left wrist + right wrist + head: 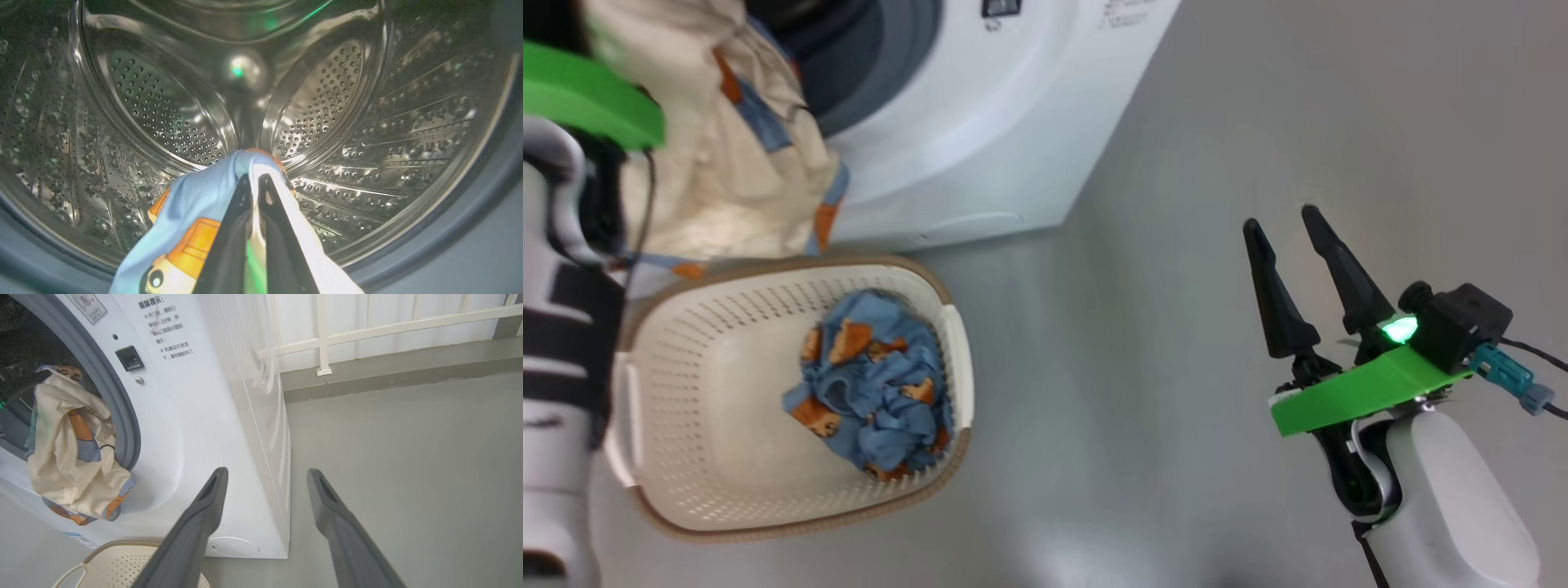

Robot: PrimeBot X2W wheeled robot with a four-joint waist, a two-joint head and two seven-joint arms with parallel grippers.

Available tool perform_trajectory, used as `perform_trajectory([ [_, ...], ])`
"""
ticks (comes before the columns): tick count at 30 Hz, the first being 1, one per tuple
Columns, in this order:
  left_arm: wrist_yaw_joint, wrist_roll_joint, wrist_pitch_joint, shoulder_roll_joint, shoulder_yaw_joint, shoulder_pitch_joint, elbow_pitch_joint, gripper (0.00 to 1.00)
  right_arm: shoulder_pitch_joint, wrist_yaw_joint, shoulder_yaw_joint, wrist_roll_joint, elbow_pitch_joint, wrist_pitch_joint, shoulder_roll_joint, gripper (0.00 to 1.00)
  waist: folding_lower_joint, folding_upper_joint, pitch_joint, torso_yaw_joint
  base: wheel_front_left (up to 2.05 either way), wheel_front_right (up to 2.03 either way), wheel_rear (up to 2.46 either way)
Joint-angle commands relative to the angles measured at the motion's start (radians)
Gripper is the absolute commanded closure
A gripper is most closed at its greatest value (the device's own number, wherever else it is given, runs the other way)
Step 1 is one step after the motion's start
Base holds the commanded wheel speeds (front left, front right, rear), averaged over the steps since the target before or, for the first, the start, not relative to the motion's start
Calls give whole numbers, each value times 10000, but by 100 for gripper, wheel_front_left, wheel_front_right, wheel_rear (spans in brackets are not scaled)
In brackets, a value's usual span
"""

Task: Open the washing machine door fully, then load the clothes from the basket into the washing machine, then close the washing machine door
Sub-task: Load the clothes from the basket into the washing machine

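My left gripper [253, 177] is shut on a light blue garment with a cream lining [192, 208], at the mouth of the washing machine's steel drum [163, 114]. That garment [727, 155] hangs over the opening of the white washing machine [980, 139] and shows cream side out in the right wrist view [69, 449]. More blue clothes [874, 384] lie in the cream basket [686, 490] on the floor before the machine. My right gripper [1294, 245] stands open over the floor, to the right of the basket. The washing machine door is out of view.
Grey floor [1176, 367] spreads to the right of the machine and basket. A white railing [367, 330] and a low grey kerb run behind the machine's right side. The basket's rim [118, 543] sits just below the machine's front.
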State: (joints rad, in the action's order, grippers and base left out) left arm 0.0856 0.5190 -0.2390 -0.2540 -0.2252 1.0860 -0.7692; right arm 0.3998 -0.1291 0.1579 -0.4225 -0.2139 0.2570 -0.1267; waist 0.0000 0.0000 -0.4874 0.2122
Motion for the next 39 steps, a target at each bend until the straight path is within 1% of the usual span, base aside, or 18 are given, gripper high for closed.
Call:
perform_trajectory([
  [1, 53, -118, -66, -515, 181, 465, 9, 100, 75, -16, 248, 121, 271, 48, 52, 0, 0, 0, -868, 696, 0, 0, 0],
  [9, 172, -389, -108, -913, 3, 2385, -1512, 100, 237, -16, 328, 137, 391, 48, 359, 0, 0, 0, -1735, 1265, 0, 0, 0],
  [12, 114, -543, -159, -1041, -17, 3029, -1805, 100, 288, -16, 367, 133, 437, 48, 445, 0, 0, 0, -1962, 1427, 0, 0, 0],
  [14, -40, -691, -205, -1139, 63, 3415, -1739, 100, 321, -16, 374, 135, 479, 48, 488, 0, 0, 0, -2088, 1489, 0, 0, 0],
  [16, -256, -895, -219, -1242, 298, 3661, -1201, 100, 353, -16, 365, 143, 515, 48, 521, 0, 0, 0, -2197, 1521, 0, 0, 0],
  [18, -439, -1058, -222, -1270, 664, 3622, -559, 100, 393, -16, 360, 154, 541, 48, 550, 0, 0, 0, -2274, 1547, 0, 0, 0],
  [20, -528, -1233, -224, -1235, 921, 3437, -226, 100, 433, -16, 343, 176, 529, 48, 576, 0, 0, 0, -2302, 1547, 0, 0, 0],
  [21, -510, -1247, -224, -1162, 989, 3300, -318, 74, 443, -16, 332, 192, 513, 48, 588, 0, 0, 0, -2286, 1529, 0, 0, 0],
  [22, -468, -1256, -225, -1083, 984, 3179, -558, 12, 443, -16, 330, 209, 491, 48, 598, 0, 0, 0, -2258, 1500, 0, 0, 0],
  [23, -405, -1287, -225, -1029, 959, 3147, -726, 0, 444, -16, 339, 220, 468, 48, 606, 0, 0, 0, -2238, 1470, 0, 0, 0],
  [26, -265, -1403, -225, -920, 865, 3127, -1199, 0, 466, -16, 374, 233, 407, 48, 625, 0, 0, 0, -2133, 1363, 0, 0, 0],
  [31, -137, -1561, -226, -810, 832, 2964, -1599, 0, 526, -16, 382, 252, 353, 48, 631, 0, 0, 0, -1866, 1164, 0, 0, 0],
  [39, 7, -1673, -227, -695, 987, 2332, -1549, 0, 555, -16, 350, 232, 265, 48, 595, 0, 0, 0, -1308, 833, 0, 0, 0],
])
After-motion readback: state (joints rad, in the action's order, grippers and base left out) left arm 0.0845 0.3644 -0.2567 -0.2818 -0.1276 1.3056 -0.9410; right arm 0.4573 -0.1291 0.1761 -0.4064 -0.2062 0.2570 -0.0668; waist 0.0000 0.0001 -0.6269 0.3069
